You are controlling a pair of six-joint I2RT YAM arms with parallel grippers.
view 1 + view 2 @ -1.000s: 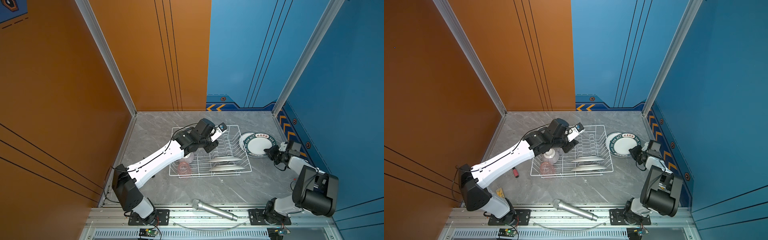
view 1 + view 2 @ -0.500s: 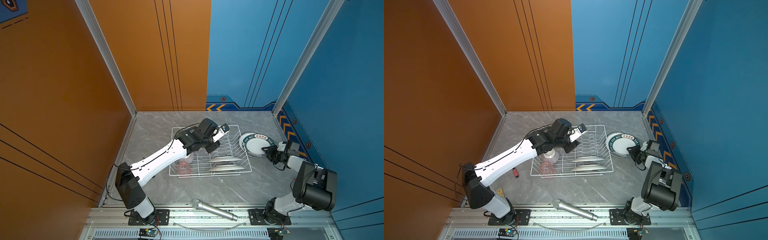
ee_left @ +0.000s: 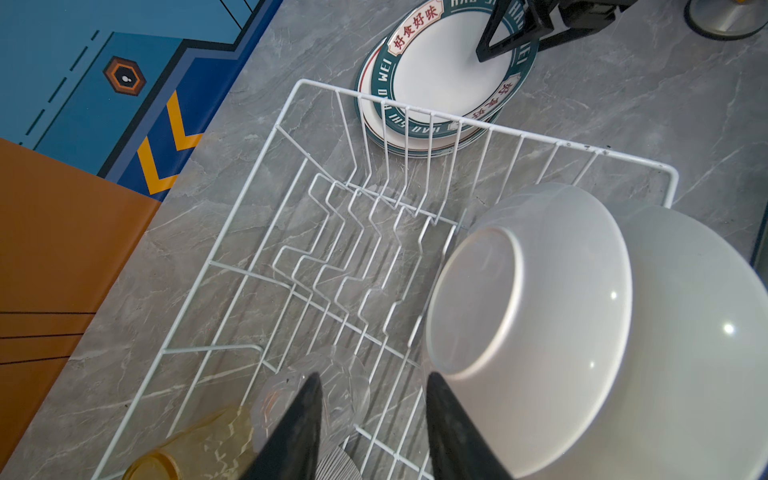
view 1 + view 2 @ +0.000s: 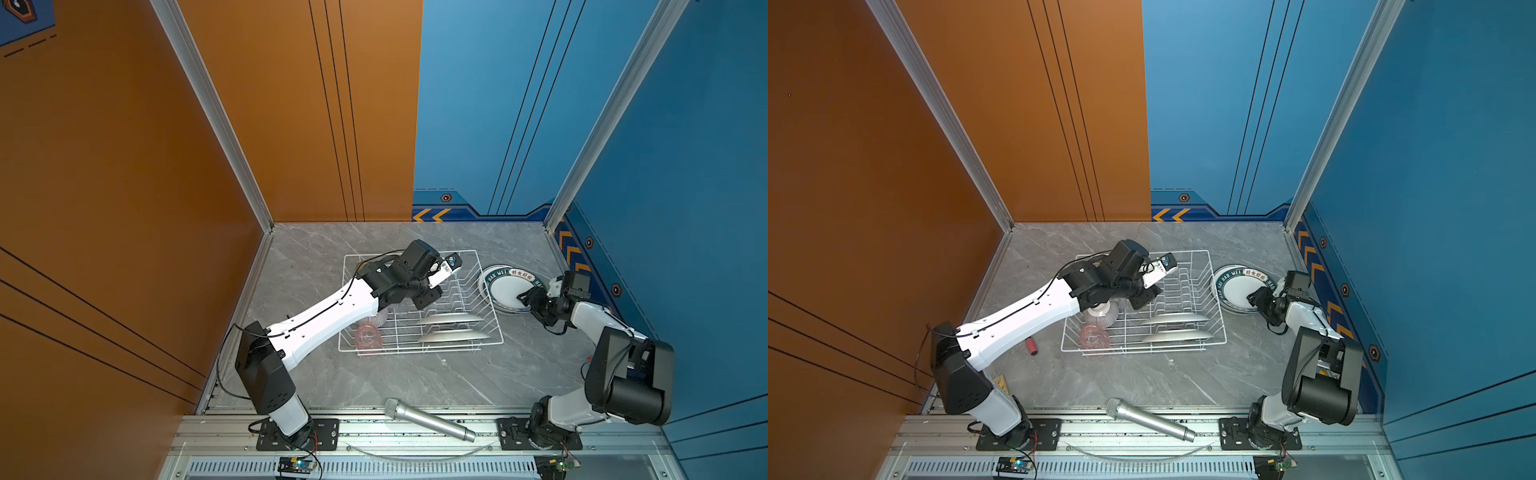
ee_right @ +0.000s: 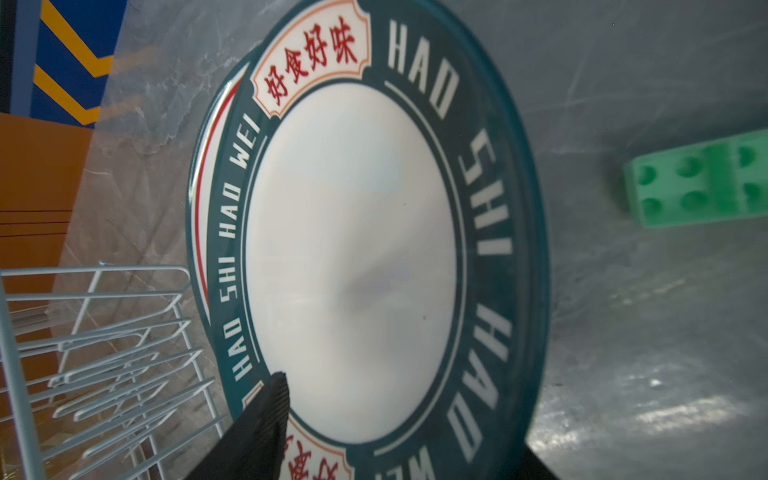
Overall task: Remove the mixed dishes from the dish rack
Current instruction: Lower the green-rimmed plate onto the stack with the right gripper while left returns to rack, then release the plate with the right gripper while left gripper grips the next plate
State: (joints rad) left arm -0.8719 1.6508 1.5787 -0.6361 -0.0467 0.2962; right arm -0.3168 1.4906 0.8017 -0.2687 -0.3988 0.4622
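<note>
The left gripper (image 3: 374, 399) hung above the dish rack (image 3: 457, 119) with its fingers partly apart and gripping nothing. The clear tumbler (image 3: 345, 386) lay just below and slightly ahead of them, one finger crossing its outline and the other clear of it. Being transparent, its long axis was hard to read, so the judgement is that the coming closure turned on whether the fingers straddled its width rather than its length. Close beside it lay the yellow tumbler (image 3: 199, 449), on its side. In a top view the striped bowl (image 4: 1100, 312) and the pink tumbler (image 4: 1094, 337) sat under the same arm, at the rack's left end. Two white plates (image 3: 528, 299) stood on edge in the prongs beside the left fingers, their backs facing them. Everything left in the rack lay nearer the left arm. The right gripper (image 4: 524, 297) was outside the rack, low over the stacked plates (image 5: 353, 249) on the desk (image 4: 415, 374) just beside the rack's right wall. Its fingers stood wide apart and held nothing, with the lettered top plate flat on at least one more.
</note>
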